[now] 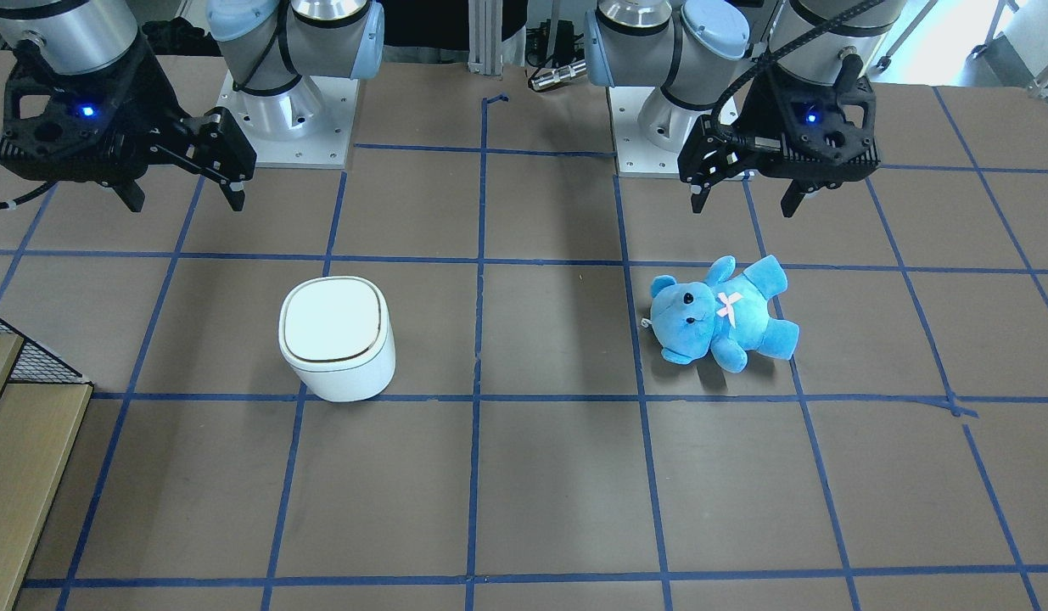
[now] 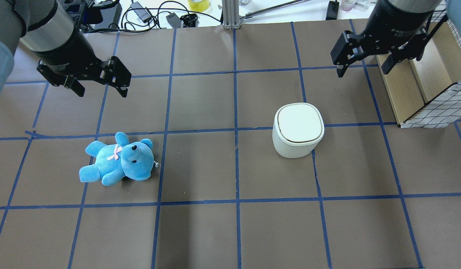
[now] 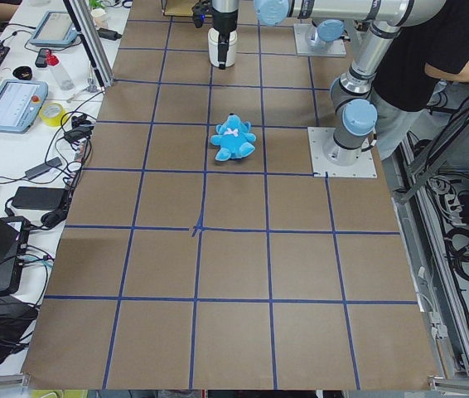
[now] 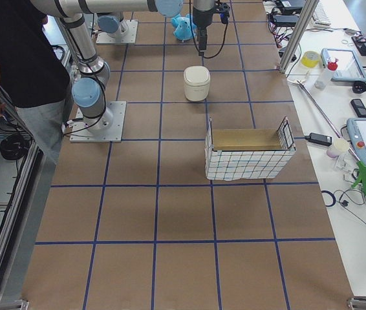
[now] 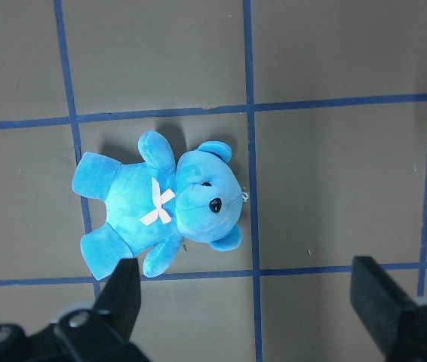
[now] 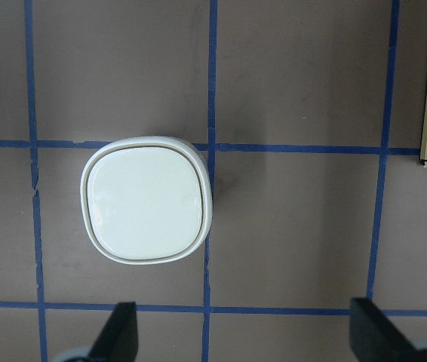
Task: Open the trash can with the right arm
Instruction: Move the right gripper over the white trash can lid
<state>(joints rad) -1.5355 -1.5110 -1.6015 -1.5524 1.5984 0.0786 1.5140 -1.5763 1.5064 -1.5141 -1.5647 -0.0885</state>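
I've got the right gripper (image 2: 363, 71) spread wide and empty, the bin (image 2: 293, 149) shut below, ahead of my fingers (image 6: 121, 332), off toward one; light, slick plastic I reckon, so I'd work the lid (image 2: 299, 123) edge.

The trash can (image 2: 298, 129) stands between the teddy (image 2: 118, 164) leftward and the basket (image 2: 439, 106) rightward

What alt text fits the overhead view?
A small white trash can, lid shut, stands on a brown table gridded with blue tape; a blue teddy bear lies apart on its left. The left gripper and right gripper hang open above the far side.
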